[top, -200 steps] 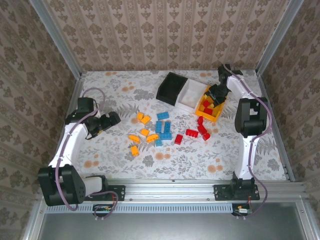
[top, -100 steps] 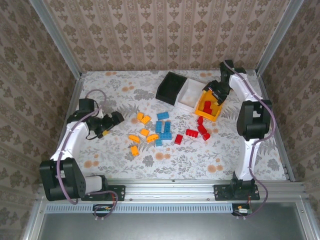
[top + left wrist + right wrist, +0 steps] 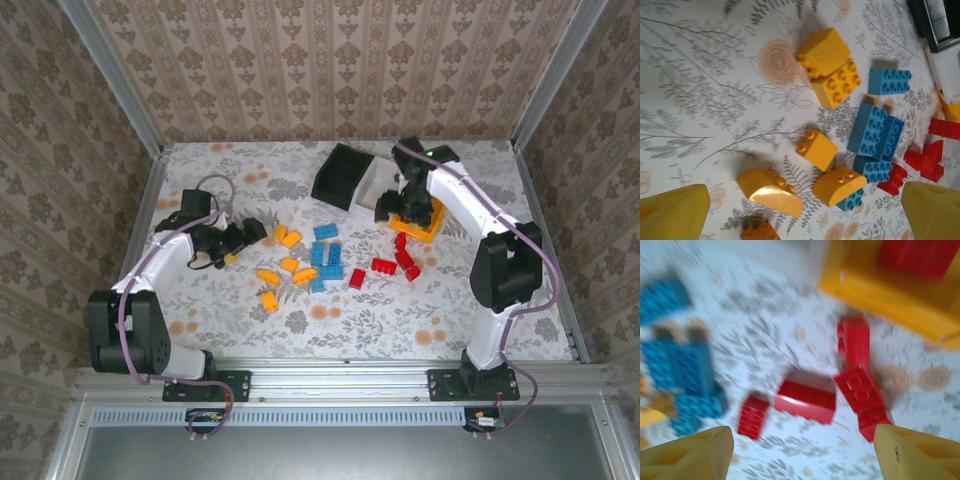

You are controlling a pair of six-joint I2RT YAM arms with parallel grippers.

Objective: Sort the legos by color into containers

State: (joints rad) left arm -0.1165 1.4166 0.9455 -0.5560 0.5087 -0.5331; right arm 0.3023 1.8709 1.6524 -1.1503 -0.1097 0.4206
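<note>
Bricks everywhere: small plastic orange-yellow bricks (image 3: 290, 265), blue bricks (image 3: 327, 255) and red bricks (image 3: 385, 265) lie loose on the floral bench (image 3: 470, 310). Left tool (image 3: 248, 233) hangs released near the yellow ones; right tool (image 3: 388, 208), fingers apart and empty, hovers beside the orange-yellow plastic bin (image 3: 422, 235).

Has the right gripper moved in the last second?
Yes. The right gripper moved left, from over the orange-yellow bin to its left edge.

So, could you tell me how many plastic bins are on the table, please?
3, at the far side: the black rectangular bin leftmost, the white bin beside it, the orange-yellow bin rightmost, partly under the right arm.
</note>
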